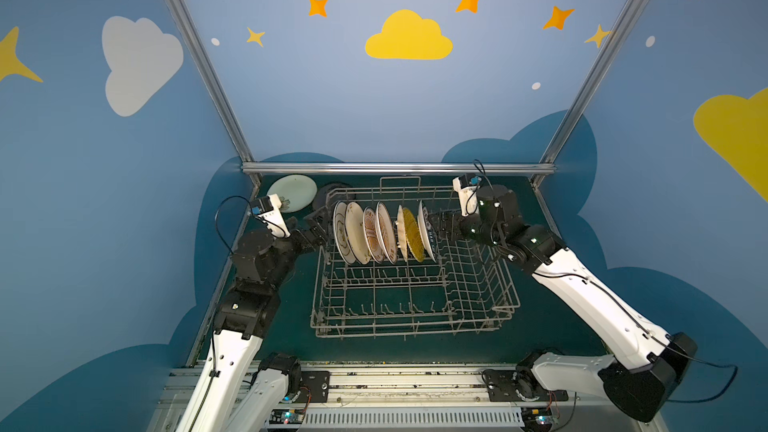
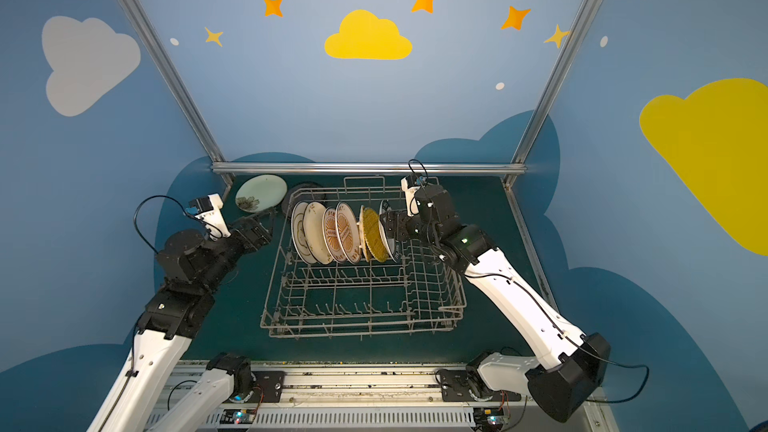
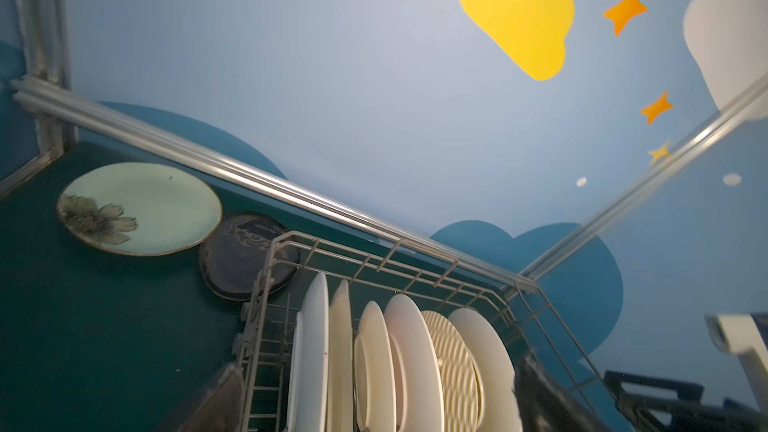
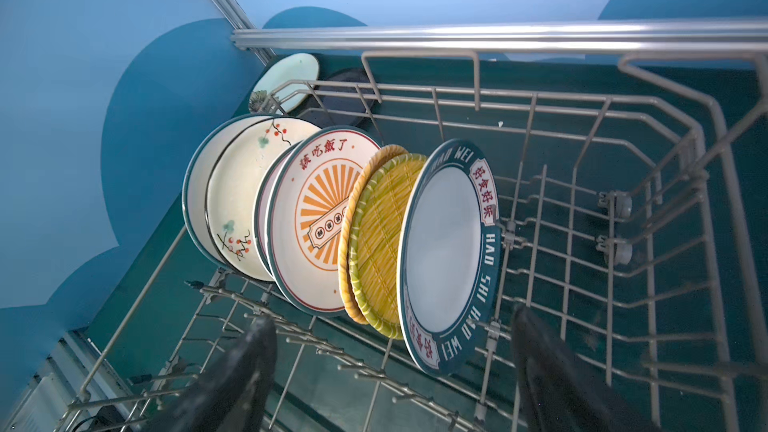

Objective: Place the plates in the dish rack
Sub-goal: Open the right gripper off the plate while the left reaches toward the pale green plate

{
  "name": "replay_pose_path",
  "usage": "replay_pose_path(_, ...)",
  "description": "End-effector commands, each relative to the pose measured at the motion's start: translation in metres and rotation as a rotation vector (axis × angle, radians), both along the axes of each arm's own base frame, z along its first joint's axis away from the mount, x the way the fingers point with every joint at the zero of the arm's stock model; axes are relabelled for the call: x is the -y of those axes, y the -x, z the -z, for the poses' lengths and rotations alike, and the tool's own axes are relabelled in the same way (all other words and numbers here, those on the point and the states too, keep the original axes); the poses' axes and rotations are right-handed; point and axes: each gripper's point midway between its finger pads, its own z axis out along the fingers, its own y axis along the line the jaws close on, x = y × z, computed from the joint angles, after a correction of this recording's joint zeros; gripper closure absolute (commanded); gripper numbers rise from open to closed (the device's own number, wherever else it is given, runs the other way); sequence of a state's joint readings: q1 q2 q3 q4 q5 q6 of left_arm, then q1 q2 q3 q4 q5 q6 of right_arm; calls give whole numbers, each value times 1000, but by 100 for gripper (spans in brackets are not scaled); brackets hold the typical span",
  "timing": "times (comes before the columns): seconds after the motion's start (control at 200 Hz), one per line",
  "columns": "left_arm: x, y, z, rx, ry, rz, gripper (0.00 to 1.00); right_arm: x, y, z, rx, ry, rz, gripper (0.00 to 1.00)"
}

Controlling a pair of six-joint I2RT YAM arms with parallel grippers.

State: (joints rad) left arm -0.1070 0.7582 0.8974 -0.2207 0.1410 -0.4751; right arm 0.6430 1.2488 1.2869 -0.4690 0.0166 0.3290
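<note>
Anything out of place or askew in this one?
Two plates lie flat on the table outside the dish rack, by its far-left corner: the pale green floral plate and the black plate, partly hidden behind the rack's wires.

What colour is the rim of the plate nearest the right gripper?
Dark teal rim, white lettering; best in the right wrist view.

Blue walls (image 1: 332, 97) painted with clouds (image 1: 408, 37) and stars (image 1: 318, 6), aluminium rails (image 1: 395, 168), dark green tabletop (image 1: 540, 326).

Readable lettering, right wrist view
The dark-rimmed plate (image 4: 446, 251) reads "HAO WEI" and "HAO SHI HAO WEI", with red Chinese characters in small panels; the sunburst plate (image 4: 307, 238) carries red characters, "該吃飯了".
</note>
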Motion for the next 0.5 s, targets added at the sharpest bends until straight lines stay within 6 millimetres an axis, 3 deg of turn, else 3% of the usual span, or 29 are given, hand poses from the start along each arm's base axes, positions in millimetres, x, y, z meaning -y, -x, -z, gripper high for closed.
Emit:
replay_pose_path(0.0, -13, -6, 13, -122, 167, -33, 0, -3, 1, -10, 76, -23, -39, 14)
replay_pose_path(0.325, -54, -38, 40, -290, 414, -129, 0, -3, 11, -9, 135, -12, -97, 14)
replay_pose_path(0.496, -66, -44, 72, -378, 461, -182, 0, 15, 7, 2, 90, 44, -25, 14)
